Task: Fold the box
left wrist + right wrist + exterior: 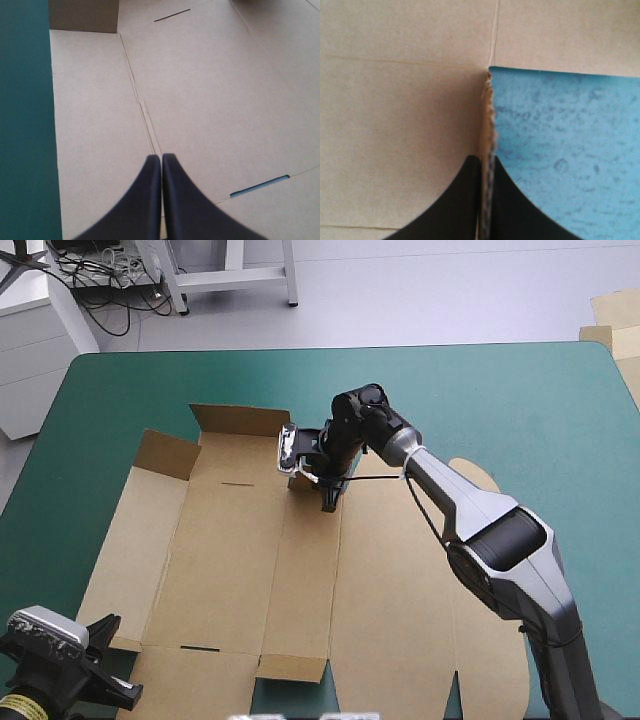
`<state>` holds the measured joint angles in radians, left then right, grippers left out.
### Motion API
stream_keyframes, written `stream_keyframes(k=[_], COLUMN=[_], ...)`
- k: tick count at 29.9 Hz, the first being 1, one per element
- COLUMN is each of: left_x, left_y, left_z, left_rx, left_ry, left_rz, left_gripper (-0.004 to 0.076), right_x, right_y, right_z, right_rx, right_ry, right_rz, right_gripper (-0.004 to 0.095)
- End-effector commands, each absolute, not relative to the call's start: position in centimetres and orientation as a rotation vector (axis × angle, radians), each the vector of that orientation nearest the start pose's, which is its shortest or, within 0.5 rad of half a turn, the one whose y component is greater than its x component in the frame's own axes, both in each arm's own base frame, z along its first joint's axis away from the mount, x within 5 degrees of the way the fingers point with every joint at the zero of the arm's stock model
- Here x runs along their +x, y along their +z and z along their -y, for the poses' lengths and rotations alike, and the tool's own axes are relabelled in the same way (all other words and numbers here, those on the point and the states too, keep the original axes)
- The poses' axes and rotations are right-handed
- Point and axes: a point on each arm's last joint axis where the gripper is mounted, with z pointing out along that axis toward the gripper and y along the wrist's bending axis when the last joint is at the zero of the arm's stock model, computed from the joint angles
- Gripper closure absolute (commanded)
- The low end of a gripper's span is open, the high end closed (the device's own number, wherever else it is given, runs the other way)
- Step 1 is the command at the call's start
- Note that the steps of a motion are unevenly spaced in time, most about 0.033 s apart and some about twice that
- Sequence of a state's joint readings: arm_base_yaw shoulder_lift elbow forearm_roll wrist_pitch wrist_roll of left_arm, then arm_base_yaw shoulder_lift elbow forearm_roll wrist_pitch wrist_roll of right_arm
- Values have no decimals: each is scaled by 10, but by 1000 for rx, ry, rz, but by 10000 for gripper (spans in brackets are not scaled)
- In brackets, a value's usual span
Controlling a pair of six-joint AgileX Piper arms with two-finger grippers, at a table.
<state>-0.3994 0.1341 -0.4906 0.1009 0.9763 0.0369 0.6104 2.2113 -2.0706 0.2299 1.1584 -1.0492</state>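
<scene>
- Brown box [240,570] lies across the teal-green cover [520,390], mostly flat, filling the centre and lower left of the high frame.
- Up at its upper-left corner, two flaps [166,454] stand raised off the sheet.
- Right gripper [486,165] reaches in to the frame's centre. Its black fingers are all but pressed together, pinching a thin edge of the box, with teal-green cover showing just beside it.
- Left gripper [161,159] sits at the lower left corner, fingers pressed together into one point with nothing between them, over a crease [135,85] in the flat board.
- More board [612,315] peeks in at the upper right.
</scene>
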Motion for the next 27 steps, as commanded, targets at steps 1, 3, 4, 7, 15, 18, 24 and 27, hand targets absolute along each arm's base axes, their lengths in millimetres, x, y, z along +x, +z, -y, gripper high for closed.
stream_keyframes(k=[1,3,4,7,15,18,24,27], left_x=[24,24,24,24,24,24,24,24], left_y=[294,294,294,294,294,294,294,294], left_z=[2,2,2,2,2,2,2,2], left_rx=[453,453,453,453,453,453,453,453], left_ry=[-108,-108,-108,-108,-108,-108,-108,-108], left_rz=[-1970,-1970,-1970,-1970,-1970,-1970,-1970,-1970], left_gripper=[734,734,734,734,734,734,734,734], right_x=[379,380,381,382,388,391,390,378], right_y=[292,292,293,293,331,359,410,430], right_z=[-290,-289,-289,-289,-253,-220,-128,-83], right_rx=[-1889,-1855,-1839,-1788,-1628,-1516,-920,-781], right_ry=[185,191,195,210,182,138,48,7], right_rz=[-1830,-1855,-1866,-1913,-1954,-1966,-2257,-2261], right_gripper=[866,807,739,537,441,472,547,650])
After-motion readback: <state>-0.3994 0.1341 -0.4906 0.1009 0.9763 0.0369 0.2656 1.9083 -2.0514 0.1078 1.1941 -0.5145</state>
